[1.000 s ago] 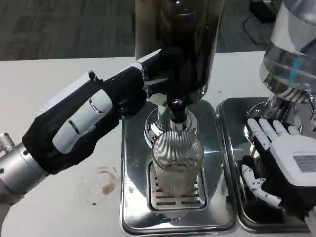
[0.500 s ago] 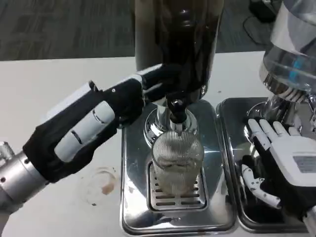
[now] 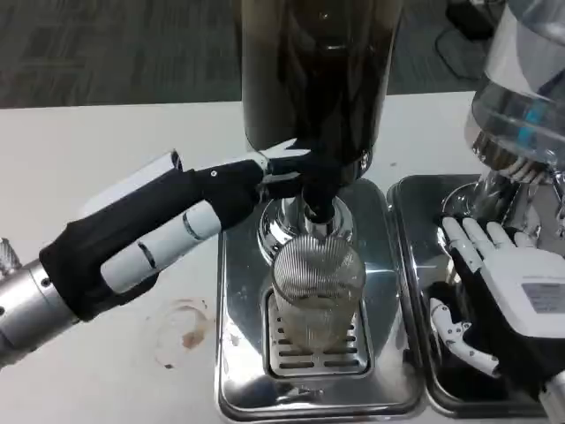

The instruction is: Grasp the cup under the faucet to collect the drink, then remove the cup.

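Left hand (image 3: 225, 190) reaches to the faucet (image 3: 316, 203), grip there unclear | ribbed glass cup (image 3: 316, 291) stands on the drip tray (image 3: 238, 353) under the spout, contents unclear, unheld, removal pending | right hand (image 3: 508, 291) rests spread, empty, near the bench's right edge

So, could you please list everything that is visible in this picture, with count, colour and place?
cup: one, clear ribbed, on the drip grate under the faucet.
faucet: one, black and chrome, above the cup.
dark dispenser: one, tank of dark drink, top centre.
drip tray: one, shiny steel, under the dark dispenser.
second dispenser: one, clear with chrome base, at right.
second tray: one, steel, at right.
stain: one, brown ring, left of the drip tray.
table: one, white.
left hand: black and white, fingers reaching to the faucet.
right hand: white and black, over the second tray, fingers apart.
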You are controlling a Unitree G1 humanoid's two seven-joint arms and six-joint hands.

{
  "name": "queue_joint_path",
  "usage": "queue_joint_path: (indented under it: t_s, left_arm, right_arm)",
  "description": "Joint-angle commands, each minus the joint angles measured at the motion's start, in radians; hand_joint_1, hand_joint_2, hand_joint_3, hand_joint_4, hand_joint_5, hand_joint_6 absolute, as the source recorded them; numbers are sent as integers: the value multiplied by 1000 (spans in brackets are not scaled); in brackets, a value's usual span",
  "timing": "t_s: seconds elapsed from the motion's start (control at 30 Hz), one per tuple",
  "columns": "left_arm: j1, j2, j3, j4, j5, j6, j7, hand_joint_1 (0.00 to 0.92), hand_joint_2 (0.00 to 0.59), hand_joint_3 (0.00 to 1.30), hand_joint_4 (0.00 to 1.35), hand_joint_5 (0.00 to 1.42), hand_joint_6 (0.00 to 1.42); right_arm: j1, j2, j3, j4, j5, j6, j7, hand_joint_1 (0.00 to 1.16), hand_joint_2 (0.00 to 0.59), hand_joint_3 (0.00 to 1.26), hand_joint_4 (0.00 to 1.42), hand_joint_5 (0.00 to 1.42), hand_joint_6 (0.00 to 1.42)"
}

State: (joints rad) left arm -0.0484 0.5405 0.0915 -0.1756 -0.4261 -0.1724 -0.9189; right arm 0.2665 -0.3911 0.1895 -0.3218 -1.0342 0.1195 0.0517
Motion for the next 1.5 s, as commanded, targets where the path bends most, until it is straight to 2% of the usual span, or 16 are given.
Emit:
queue_joint_path:
  t_s: [0.03,0.23,0.43,0.87,1.23,1.3,1.4,1.5]
  left_arm:
    - [-13,36,-43,16,52,-61,-64,0,228,257,0,156,67]
    - [-29,78,-69,7,106,-154,-66,0,248,276,0,154,70]
    - [-24,95,-90,-7,117,-181,-59,0,262,281,0,145,59]
    - [5,104,-104,-55,119,-181,-29,0,274,282,0,142,57]
    - [18,111,-98,-74,117,-167,-9,0,280,282,0,142,56]
    - [19,111,-96,-71,118,-168,-7,0,280,282,0,142,56]
    - [21,112,-94,-71,120,-170,-4,0,281,282,0,142,56]
    - [25,112,-91,-74,122,-170,2,0,281,282,0,142,56]
  right_arm:
    - [6,7,5,-12,-4,12,-14,177,549,0,0,0,0]
    - [3,8,8,-14,-4,15,-16,177,549,0,0,0,0]
    - [-2,1,-2,-17,4,14,-10,177,549,1,0,0,0]
    - [5,-26,-27,-55,14,10,20,176,549,4,0,0,0]
    - [-6,-27,-31,-53,22,8,31,175,549,5,0,0,1]
    - [-4,-14,-42,-52,48,13,28,175,549,5,0,0,1]
    - [10,16,-78,-65,137,14,16,175,549,5,0,0,1]
    - [12,49,-139,-63,347,-9,65,204,521,5,15,0,55]
